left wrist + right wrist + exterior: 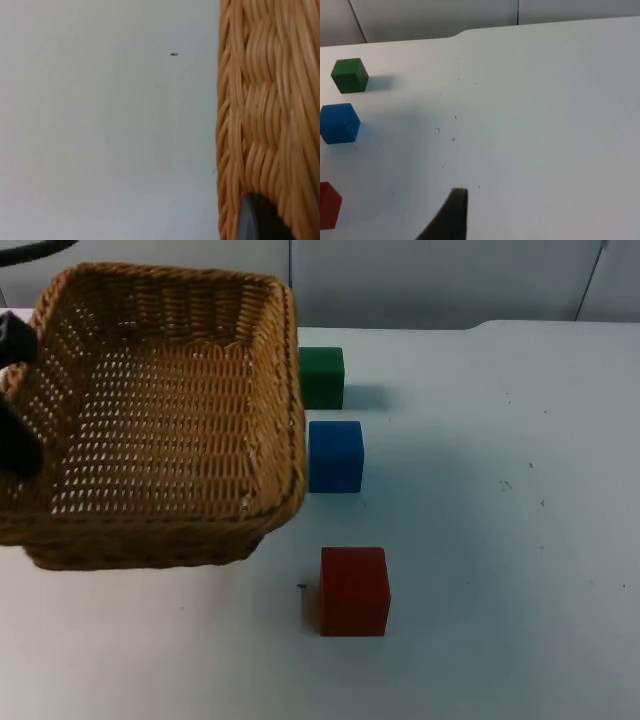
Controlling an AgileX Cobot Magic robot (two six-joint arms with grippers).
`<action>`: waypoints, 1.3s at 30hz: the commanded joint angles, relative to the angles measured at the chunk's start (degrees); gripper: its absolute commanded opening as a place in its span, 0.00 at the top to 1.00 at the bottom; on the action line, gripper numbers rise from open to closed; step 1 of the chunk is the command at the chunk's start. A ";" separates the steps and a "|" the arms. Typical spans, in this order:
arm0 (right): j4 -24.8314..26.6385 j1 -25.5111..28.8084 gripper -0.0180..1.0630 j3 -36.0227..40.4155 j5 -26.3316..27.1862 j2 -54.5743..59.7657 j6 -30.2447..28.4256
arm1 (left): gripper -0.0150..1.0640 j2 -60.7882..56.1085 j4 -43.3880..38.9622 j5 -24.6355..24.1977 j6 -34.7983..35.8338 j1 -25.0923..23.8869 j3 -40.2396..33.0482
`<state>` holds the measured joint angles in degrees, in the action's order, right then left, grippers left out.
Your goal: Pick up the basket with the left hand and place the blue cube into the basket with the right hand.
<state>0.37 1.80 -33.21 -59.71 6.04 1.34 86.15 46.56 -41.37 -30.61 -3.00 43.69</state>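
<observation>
The woven wicker basket (pixel 160 278) hangs tilted above the table's left side, and nothing lies in it. My left gripper (pixel 15 390) is shut on its left rim; in the left wrist view a black fingertip (pixel 257 220) presses against the basket's wall (pixel 265 100). The blue cube (pixel 335 455) sits on the table just right of the basket, between two other cubes. From the right wrist the blue cube (pixel 339 123) lies well away from my right gripper (pixel 451 220), which holds nothing and waits over bare table to the cubes' right.
A green cube (pixel 321 377) stands behind the blue one and a red cube (pixel 353 590) in front of it. The green cube (pixel 350 75) and red cube (pixel 327 205) also appear from the right wrist. The white table (pixel 500 540) ends at the grey partition.
</observation>
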 commanded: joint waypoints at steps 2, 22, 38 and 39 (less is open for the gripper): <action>-0.06 0.38 0.02 -0.33 0.78 0.15 -0.23 | 0.99 -2.76 1.12 -2.74 -3.75 -5.11 -2.82; 14.52 0.38 0.02 -2.46 3.32 8.32 -13.31 | 0.99 -4.38 -3.55 -4.27 -8.45 -11.31 -7.06; 35.92 -0.41 0.06 -30.02 6.93 52.83 -34.39 | 0.99 -4.38 -0.02 -4.88 -12.81 -13.21 -7.06; 35.80 -1.92 0.07 -31.76 7.42 55.97 -34.39 | 0.99 -4.38 0.21 -5.21 -13.32 -13.95 -7.06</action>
<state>34.14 1.26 -62.18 -52.55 56.99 -30.91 82.47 44.57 -45.36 -42.71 -15.69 36.71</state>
